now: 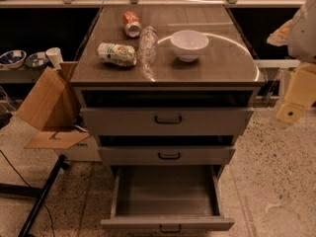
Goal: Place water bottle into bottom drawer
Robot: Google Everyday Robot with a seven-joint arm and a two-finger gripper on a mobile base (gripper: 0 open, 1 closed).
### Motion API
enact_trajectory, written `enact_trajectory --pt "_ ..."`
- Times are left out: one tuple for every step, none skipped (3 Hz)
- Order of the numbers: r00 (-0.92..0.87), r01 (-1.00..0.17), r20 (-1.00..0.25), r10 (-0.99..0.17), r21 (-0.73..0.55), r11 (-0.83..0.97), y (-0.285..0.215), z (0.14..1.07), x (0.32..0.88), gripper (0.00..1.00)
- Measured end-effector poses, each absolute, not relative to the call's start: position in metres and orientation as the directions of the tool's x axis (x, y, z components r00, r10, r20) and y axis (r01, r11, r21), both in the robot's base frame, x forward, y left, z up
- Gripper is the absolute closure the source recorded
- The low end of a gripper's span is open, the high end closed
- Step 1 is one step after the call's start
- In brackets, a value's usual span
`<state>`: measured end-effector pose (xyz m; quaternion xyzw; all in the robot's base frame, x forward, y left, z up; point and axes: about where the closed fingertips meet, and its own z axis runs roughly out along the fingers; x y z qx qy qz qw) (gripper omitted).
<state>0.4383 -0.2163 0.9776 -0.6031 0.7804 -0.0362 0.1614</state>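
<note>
A clear water bottle (147, 44) lies on its side on the cabinet top (219, 63), left of centre, its narrow end toward the back edge, while the bottom drawer (165, 194) stands pulled fully out below, its grey tray bare. A white-and-green labelled container (117, 54) lies just beside the bottle toward the left edge, a red soda can (131, 23) rests on its side near the back edge, and a white bowl (189, 45) sits upright to the bottle's right. The robot's gripper (295, 100) hangs off the cabinet's right side (about level with the top drawer (168, 120)), well apart from the bottle; whether it is released or clenched cannot be told. A cardboard box (47, 105) leans on the floor at left.
</note>
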Motion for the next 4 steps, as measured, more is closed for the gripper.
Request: enact_trajectory --pt "-0.22 -0.929 -0.208 -0.953 -0.252 0.27 -0.216 0.978 0.438 0.0" --pt "-0.18 -0.937 -0.195 -0.964 -0.264 0.229 -0.203 0.997 0.457 0.0" --pt "-0.157 -0.922 -0.22 -0.963 -0.316 0.223 -0.179 1.031 0.489 0.0" --pt "-0.151 -0.893 -0.276 -0.949 -0.375 0.251 -0.155 1.061 0.523 0.0"
